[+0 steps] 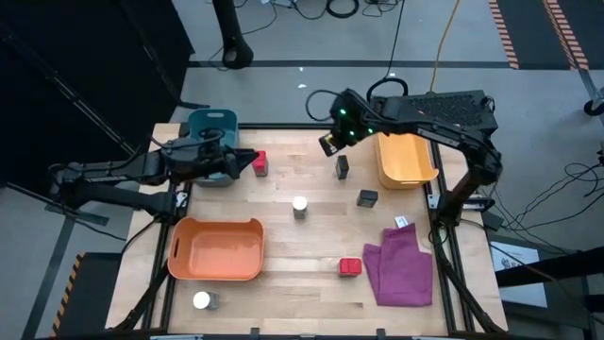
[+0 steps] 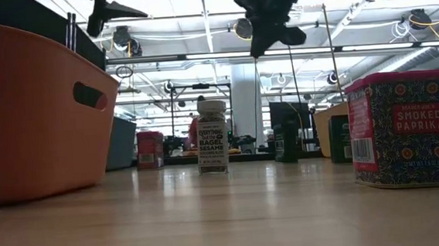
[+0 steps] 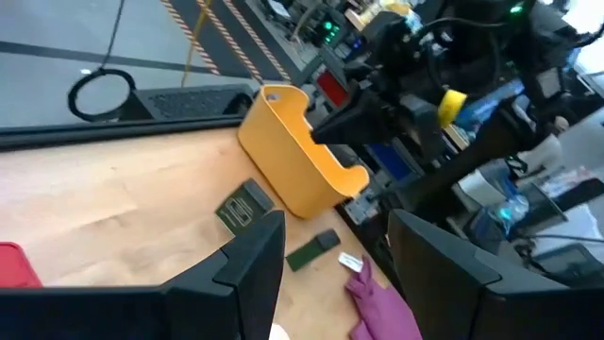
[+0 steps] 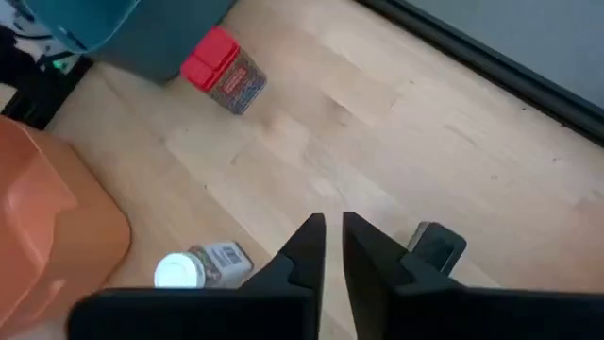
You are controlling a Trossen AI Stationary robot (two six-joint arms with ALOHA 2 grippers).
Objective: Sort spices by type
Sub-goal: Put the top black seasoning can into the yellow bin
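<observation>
The red tin (image 2: 406, 129) reads "SMOKED PAPRIKA"; the clear jar (image 2: 212, 137) reads "BAGEL SESAME".
</observation>
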